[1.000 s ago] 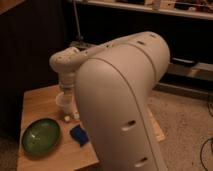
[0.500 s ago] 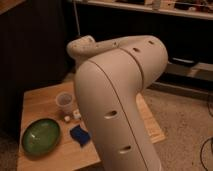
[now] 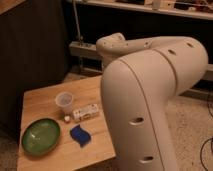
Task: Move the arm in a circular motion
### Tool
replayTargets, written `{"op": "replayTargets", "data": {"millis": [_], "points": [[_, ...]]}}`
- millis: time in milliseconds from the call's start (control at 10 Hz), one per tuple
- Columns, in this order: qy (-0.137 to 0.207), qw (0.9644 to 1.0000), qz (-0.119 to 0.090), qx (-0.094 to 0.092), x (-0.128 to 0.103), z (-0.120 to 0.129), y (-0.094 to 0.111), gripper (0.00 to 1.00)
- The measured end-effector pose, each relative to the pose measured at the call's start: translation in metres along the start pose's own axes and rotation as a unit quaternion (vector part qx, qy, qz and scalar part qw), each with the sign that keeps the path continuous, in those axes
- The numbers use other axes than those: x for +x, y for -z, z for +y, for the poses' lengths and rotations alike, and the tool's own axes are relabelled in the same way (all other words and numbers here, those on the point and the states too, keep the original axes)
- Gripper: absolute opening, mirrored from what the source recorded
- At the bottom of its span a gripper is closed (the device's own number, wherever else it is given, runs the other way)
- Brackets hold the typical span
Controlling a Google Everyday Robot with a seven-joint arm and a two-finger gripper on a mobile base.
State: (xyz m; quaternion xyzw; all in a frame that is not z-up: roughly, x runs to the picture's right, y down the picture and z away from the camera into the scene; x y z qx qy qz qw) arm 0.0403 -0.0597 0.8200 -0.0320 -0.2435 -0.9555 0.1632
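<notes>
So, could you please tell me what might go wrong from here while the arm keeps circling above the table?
The glossy white jointed arm hides most of the view, and the gripper is not visible, so clearance cannot be checked. If the sweep dips, it might knock over the clear plastic cup or push the small white box, blue sponge or green glass bowl off the light wooden table.
</notes>
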Motion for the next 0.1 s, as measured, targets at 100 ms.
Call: {"op": "replayTargets", "data": {"millis": [100], "points": [[-0.022,0.9997,-0.004,-0.005,-0.0307,0.0008,0.0056,0.04]]}}
